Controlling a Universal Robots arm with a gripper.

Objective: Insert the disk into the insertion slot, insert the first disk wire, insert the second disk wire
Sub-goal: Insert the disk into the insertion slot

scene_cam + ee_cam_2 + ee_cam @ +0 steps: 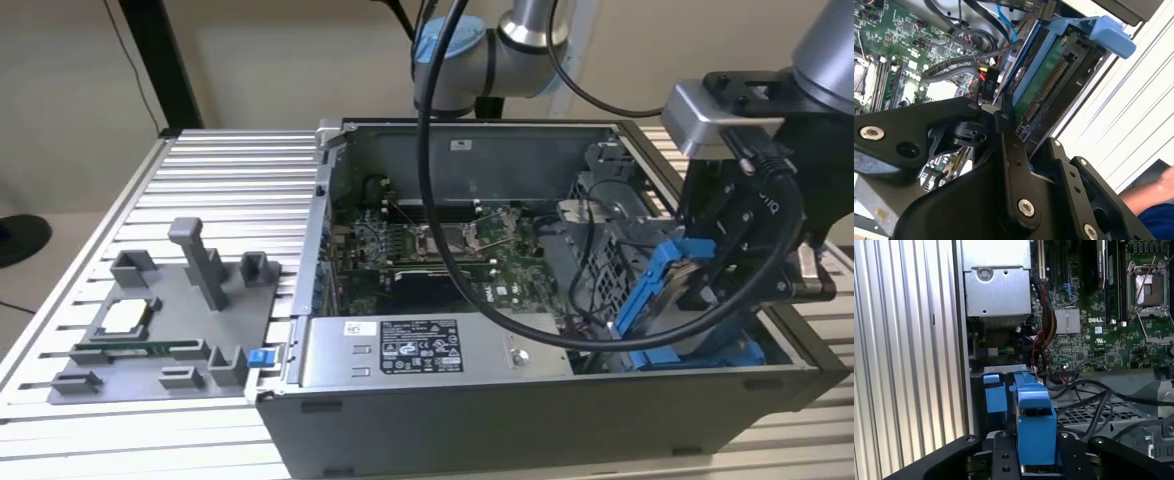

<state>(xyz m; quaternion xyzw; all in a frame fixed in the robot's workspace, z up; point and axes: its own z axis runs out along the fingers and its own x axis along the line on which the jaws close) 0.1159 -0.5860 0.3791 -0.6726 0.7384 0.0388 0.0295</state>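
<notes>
My gripper (721,275) is shut on the disk (663,290), a drive in a bright blue carrier frame. I hold it tilted on edge above the front corner of the open computer case (534,420), on the exterior view's right. In the first wrist view the blue carrier (1034,420) sits clamped between my black fingers (1002,455). The second wrist view shows the disk's green board and connector edge (1046,82). More blue plastic of the insertion slot (714,352) lies just below the disk. A black wire with a labelled plug (988,82) and a thin blue wire (1004,20) hang loose beside the disk.
The grey power-supply box (414,350) lies along the case's front wall, with the motherboard (427,250) behind it. A grey fixture with small parts (160,320) stands on the slatted table (227,180) at the exterior view's left. A person's hand (1156,192) is beyond the case.
</notes>
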